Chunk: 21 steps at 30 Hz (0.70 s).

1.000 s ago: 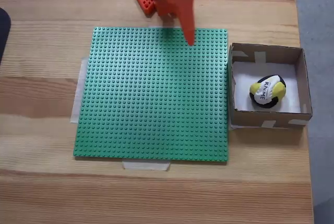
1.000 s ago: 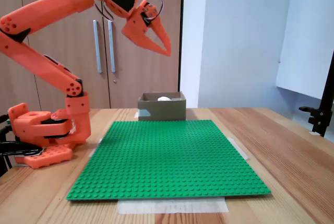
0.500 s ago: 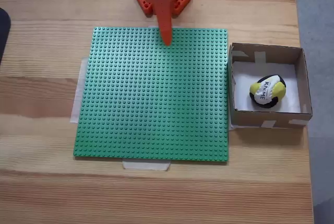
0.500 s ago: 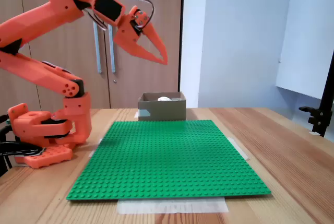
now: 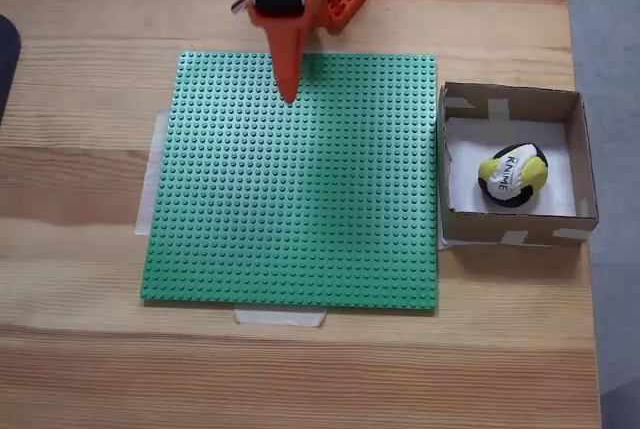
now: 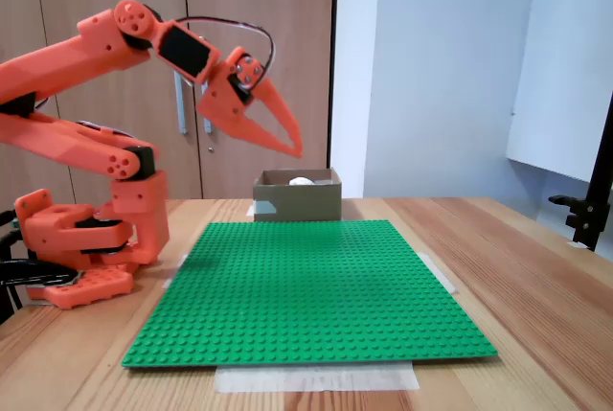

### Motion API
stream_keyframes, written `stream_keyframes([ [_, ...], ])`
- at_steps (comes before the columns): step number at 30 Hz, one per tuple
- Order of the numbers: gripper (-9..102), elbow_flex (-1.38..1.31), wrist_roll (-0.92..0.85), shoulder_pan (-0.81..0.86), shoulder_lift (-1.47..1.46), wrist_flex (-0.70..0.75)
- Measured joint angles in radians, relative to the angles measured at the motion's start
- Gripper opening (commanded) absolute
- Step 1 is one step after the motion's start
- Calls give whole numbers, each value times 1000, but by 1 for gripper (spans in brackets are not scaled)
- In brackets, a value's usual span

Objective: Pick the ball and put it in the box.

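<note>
The ball, yellow, black and white with lettering, lies inside the box at the right of the table. From the side, the box stands at the far end of the table, with the ball's pale top just showing over its rim. My orange gripper hangs over the far edge of the green baseplate, well left of the box. In the side-on fixed view the gripper is high above the table, its fingertips together and nothing held.
The studded green baseplate is taped down across the middle of the wooden table. The arm's base stands at its left. A dark object touches the left edge, and a black clamp is at the right.
The arm has swung away from the box side toward the left along the baseplate's far edge and has come a little lower. The ball stays in the box.
</note>
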Motion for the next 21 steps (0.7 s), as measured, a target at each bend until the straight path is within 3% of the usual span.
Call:
stream_keyframes([
  [8, -1, 143, 0, 15, 75, -57],
  [21, -1, 350, -6, 17, 262, -12],
])
